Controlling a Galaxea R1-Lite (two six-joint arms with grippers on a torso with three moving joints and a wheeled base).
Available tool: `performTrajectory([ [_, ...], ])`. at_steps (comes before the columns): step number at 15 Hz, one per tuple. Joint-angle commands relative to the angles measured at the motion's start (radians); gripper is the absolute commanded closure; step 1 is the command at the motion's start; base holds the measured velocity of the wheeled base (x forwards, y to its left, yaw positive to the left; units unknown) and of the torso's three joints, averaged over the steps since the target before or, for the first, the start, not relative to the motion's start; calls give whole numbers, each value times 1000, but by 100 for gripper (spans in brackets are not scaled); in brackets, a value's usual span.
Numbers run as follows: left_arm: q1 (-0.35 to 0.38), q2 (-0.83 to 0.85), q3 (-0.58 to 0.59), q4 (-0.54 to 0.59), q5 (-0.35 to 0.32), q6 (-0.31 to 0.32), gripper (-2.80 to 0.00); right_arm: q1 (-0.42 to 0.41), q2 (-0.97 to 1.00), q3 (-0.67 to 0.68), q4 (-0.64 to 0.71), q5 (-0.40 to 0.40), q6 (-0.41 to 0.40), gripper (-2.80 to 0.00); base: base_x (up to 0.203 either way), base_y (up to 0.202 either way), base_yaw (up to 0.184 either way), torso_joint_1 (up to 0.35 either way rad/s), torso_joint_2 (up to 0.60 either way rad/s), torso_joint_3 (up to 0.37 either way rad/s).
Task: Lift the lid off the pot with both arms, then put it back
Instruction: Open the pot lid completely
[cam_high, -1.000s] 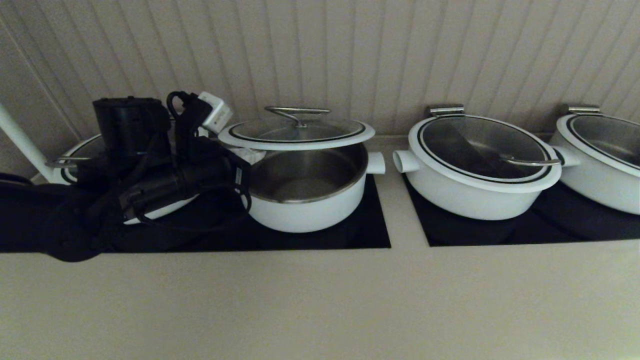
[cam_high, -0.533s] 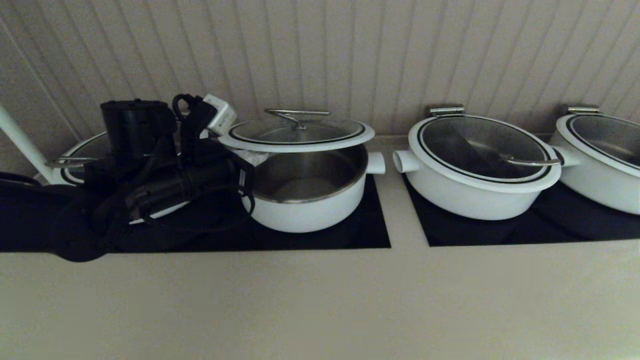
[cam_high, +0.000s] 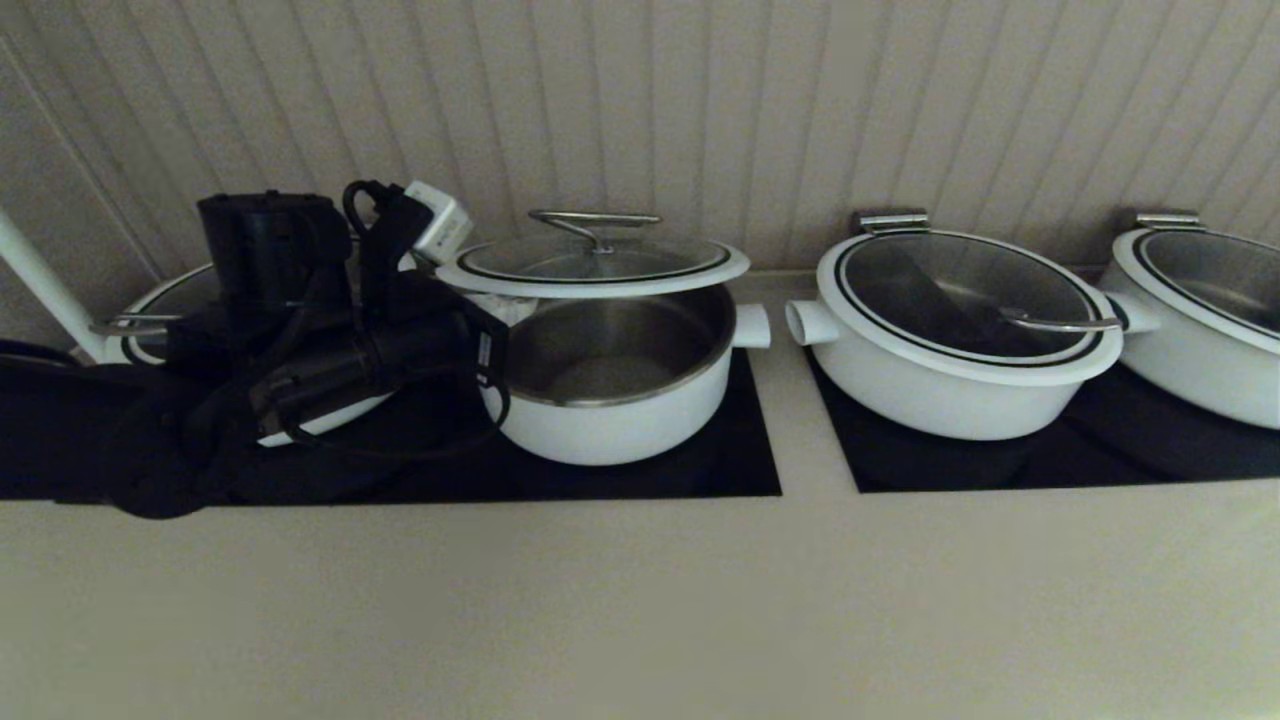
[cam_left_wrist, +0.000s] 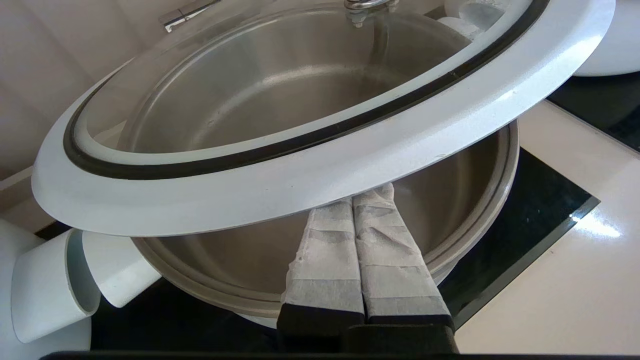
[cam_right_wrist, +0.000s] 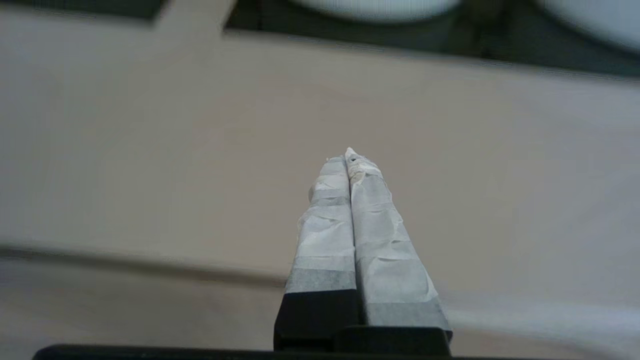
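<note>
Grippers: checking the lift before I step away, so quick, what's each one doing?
Left gripper: jaws shut, tips under the lid rim, propping it above the pot.
Right gripper: jaws shut, empty.

Left arm (cam_high: 330, 370): black, chunky cylindrical links w/ a squat black housing (cam_high: 268, 245) at the far end, matte finish. Black cables (cam_high: 375, 215) loop over it, one thin loop hanging under the forearm. Small white box (cam_high: 438, 222) w/ rounded corners sits just beside the cable loop. Pale label strip (cam_high: 482, 352) on the link's end face.

Left gripper (cam_left_wrist: 357, 205): two long tapering fingers (cam_left_wrist: 325, 260) wrapped in crinkled whitish tape, grey bands across, black bases.

Right gripper (cam_right_wrist: 348, 157): same build, whitish wrinkled tape on fingers (cam_right_wrist: 385, 250), greyer band low down, black mounts.
</note>
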Motion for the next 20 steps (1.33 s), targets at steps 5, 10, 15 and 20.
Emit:
performTrajectory([
  [5, -3, -15, 1, -5, -1, 6, 0, 0, 2, 43, -105, -3, 14, 0, 0, 0, 0, 0, 0, 0],
  [10, -4, -24, 9, -5, 0, 7, 0, 0, 2, 43, -105, -3, 14, 0, 0, 0, 0, 0, 0, 0],
  [15, -4, -31, 8, -5, 0, 7, 0, 0, 2, 43, -105, -3, 14, 0, 0, 0, 0, 0, 0, 0],
  [20, -4, -36, 4, -5, -1, 9, 0, 0, 2, 43, -105, -3, 14, 0, 0, 0, 0, 0, 0, 0],
])
